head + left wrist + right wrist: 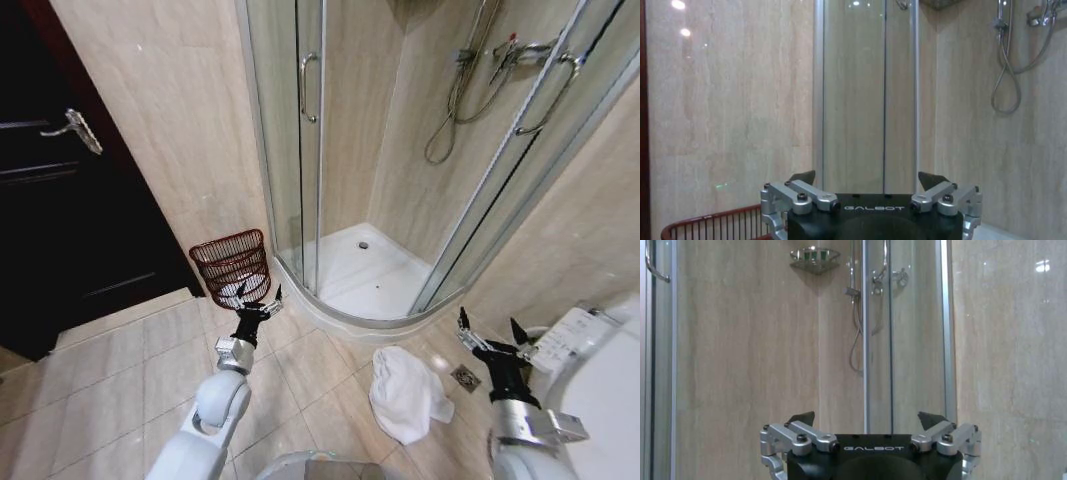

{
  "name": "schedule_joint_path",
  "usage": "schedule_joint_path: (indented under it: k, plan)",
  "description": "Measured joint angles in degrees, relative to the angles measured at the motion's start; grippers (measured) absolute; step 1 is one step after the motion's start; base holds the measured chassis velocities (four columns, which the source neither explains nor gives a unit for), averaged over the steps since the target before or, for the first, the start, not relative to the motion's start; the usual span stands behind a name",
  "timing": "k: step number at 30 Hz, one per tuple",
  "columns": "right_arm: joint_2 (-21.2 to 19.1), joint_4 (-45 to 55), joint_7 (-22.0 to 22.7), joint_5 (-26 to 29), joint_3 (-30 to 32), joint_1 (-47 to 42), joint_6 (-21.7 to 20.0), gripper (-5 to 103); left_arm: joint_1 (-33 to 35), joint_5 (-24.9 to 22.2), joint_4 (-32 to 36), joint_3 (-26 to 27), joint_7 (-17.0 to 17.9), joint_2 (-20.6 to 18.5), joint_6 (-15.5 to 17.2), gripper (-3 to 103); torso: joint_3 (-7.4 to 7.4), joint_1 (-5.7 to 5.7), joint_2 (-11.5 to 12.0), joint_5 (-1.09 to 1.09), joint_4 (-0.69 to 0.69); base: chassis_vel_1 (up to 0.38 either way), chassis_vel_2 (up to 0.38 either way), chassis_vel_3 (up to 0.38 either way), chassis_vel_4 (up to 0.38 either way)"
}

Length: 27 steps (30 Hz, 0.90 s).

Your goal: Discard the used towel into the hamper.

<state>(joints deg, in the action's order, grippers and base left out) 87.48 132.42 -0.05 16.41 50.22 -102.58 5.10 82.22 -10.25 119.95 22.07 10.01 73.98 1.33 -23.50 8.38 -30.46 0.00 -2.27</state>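
A crumpled white cloth towel [405,392] is seen lying on the beige tiled floor [130,380], just in front of the curved white shower tray [350,270] and between the two arms, nearer the right one. The small dark red-brown wire hamper [233,266] stands against the beige wall beside the glass shower door [298,120], well apart from the towel. Both end effectors are held spread wide and empty – the left end effector [257,300] just in front of the hamper, the right end effector [492,335] raised above the floor beside the white toilet [590,370]. Trouble is judged most likely at the grasp: only a loose fold might be pinched, so that the towel would trail or slip free in transit. The light hamper could also be knocked over by the nearby left arm, or its narrow mouth missed.
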Motion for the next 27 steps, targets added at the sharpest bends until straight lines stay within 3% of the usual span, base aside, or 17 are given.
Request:
schedule_joint_path:
  k: [10,18,21,24,27]
  plan:
    - [0.14,0.51,-0.04,0.02,0.15,-0.41,0.1,100,0.05,-0.38,0.67,0.04,-0.16,-0.13,0.37,100,-1.37,0.92,-2.29,0.0,0.0,0.0,0.0,0.0,0.0]
    - [0.08,1.12,-0.49,0.27,0.28,-0.25,-0.23,100,0.69,-1.31,2.38,0.79,2.0,-0.63,2.06,100,-2.55,1.74,-4.3,0.0,0.0,0.0,0.0,0.0,0.0]
    - [-0.05,1.75,-0.89,0.55,0.27,-0.19,-0.8,100,0.79,-1.13,2.8,0.89,3.79,-0.74,2.55,100,-3.01,2.11,-5.13,0.0,0.0,0.0,0.0,0.0,0.0]
    - [-0.89,2.46,-1.57,1.47,0.36,0.19,-2.25,100,-0.26,-1.02,3.11,1.94,8.57,-0.75,4.43,100,-3.61,2.59,-6.22,0.0,0.0,0.0,0.0,0.0,0.0]
    - [-1.27,2.82,-1.62,2.3,0.39,1.19,-3.82,100,-0.95,-1.12,3.31,3.76,9.74,-1.12,5.58,100,-3.97,2.88,-6.87,0.0,0.01,0.0,0.0,0.0,0.0]
